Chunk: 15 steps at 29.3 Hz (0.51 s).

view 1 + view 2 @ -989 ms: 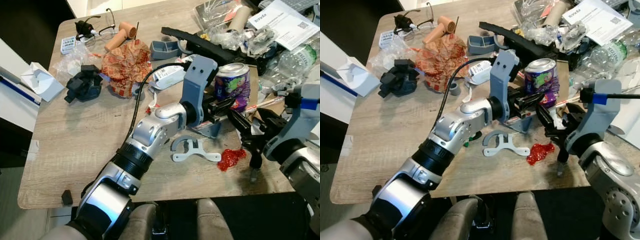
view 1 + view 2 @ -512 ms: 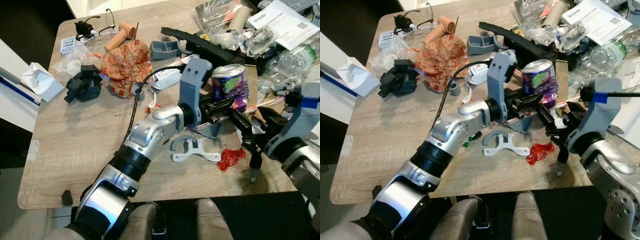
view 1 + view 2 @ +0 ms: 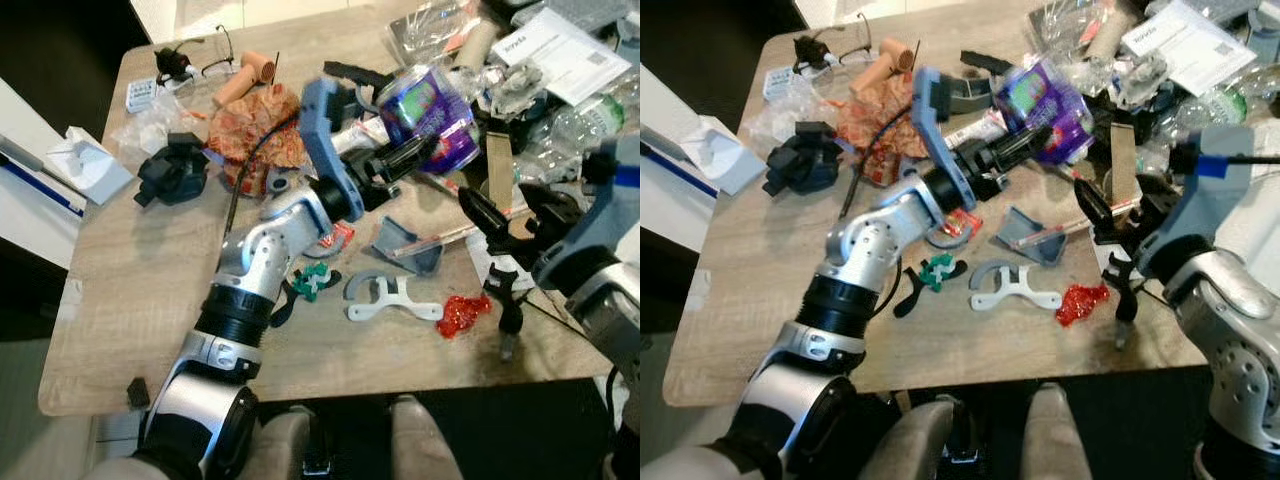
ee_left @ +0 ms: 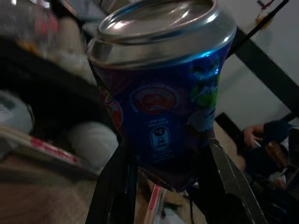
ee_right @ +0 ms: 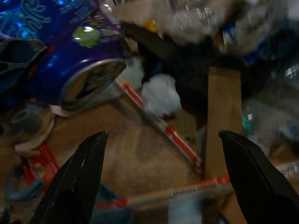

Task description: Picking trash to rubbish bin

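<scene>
i've got the purple soda can [image 3: 432, 103] pinched in my left gripper [image 3: 405, 160] above the table [image 3: 150, 290], right gripper [image 3: 500, 222] spread empty, binning and remaining litter undone.

Silver arms [image 3: 262, 262] (black cable [image 3: 243, 172]), grey-blue wrist brackets [image 3: 320, 128]

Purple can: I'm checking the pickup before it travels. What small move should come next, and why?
Probably keep carrying the purple can away from the table toward a bin. The left gripper is shut on its dented sides and it hangs tilted over the clutter; the right gripper waits open nearby.
</scene>
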Motion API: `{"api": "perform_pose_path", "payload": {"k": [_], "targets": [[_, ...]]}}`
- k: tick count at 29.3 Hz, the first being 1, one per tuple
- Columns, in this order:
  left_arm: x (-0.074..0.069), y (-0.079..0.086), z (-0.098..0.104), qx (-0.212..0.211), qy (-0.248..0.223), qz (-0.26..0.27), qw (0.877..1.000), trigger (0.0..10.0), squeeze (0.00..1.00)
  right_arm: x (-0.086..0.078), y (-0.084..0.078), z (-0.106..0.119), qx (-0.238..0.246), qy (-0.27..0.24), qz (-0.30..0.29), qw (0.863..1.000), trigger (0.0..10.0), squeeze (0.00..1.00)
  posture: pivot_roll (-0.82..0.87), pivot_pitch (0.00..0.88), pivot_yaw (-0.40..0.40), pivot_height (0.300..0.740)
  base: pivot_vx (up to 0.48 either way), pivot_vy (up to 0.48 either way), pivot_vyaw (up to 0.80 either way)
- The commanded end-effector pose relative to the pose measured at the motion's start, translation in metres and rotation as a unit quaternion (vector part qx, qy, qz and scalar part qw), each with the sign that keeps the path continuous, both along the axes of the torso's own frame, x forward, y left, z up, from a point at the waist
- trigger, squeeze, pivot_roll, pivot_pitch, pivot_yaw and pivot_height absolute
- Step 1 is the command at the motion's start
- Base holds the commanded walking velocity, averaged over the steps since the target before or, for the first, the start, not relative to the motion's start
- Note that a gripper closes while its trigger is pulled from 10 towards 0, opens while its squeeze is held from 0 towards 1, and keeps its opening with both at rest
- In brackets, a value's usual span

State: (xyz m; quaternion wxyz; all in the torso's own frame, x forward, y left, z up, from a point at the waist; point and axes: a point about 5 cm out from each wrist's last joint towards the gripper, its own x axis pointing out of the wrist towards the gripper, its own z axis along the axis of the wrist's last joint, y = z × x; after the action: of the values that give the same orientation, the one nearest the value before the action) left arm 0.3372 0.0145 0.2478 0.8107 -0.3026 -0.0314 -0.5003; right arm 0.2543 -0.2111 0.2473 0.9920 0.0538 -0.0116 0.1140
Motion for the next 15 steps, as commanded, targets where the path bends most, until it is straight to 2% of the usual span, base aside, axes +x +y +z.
{"api": "perform_pose_path", "payload": {"k": [1, 6, 7, 8, 9, 10, 14, 15], "targets": [[0.005, 0.025, -0.002, 0.004, -0.012, 0.040, 0.999, 10.0, 0.00, 0.006, 0.006, 0.004, -0.003, -0.011, 0.026, 1.000, 10.0, 0.00, -0.27, 0.119, 0.103, 0.740, 0.000, 0.000, 0.00], [0.012, 0.041, -0.012, 0.028, -0.009, 0.082, 0.996, 10.0, 0.00, 0.016, 0.009, 0.010, -0.001, -0.023, 0.049, 0.999, 10.0, 0.00, -0.25, 0.089, 0.074, 0.740, 0.000, 0.000, 0.00], [0.013, 0.051, -0.019, 0.046, -0.005, 0.109, 0.993, 10.0, 0.00, 0.019, 0.013, 0.013, -0.001, -0.030, 0.064, 0.998, 10.0, 0.00, -0.24, 0.077, 0.063, 0.740, 0.000, 0.000, 0.00], [0.013, 0.051, -0.019, 0.046, -0.005, 0.109, 0.993, 10.0, 0.00, 0.019, 0.013, 0.013, -0.001, -0.030, 0.064, 0.998, 10.0, 0.00, -0.24, 0.077, 0.063, 0.740, 0.000, 0.000, 0.00], [0.016, 0.059, -0.024, 0.057, 0.001, 0.130, 0.990, 10.0, 0.00, 0.023, 0.015, 0.015, -0.001, -0.034, 0.075, 0.997, 10.0, 0.00, -0.23, 0.059, 0.051, 0.740, 0.000, 0.000, 0.00], [0.016, 0.059, -0.024, 0.057, 0.001, 0.130, 0.990, 10.0, 0.00, 0.023, 0.015, 0.015, -0.001, -0.034, 0.075, 0.997, 10.0, 0.00, -0.23, 0.059, 0.051, 0.740, 0.000, 0.000, 0.00], [0.023, 0.098, -0.038, 0.099, 0.010, 0.223, 0.970, 10.0, 0.00, 0.032, 0.023, 0.014, -0.003, -0.036, 0.111, 0.993, 10.0, 0.00, -0.21, 0.009, 0.025, 0.740, 0.000, 0.000, 0.00], [0.023, 0.098, -0.038, 0.099, 0.010, 0.223, 0.970, 10.0, 0.00, 0.032, 0.023, 0.014, -0.003, -0.036, 0.111, 0.993, 10.0, 0.00, -0.21, 0.009, 0.025, 0.740, 0.000, 0.000, 0.00]]}}
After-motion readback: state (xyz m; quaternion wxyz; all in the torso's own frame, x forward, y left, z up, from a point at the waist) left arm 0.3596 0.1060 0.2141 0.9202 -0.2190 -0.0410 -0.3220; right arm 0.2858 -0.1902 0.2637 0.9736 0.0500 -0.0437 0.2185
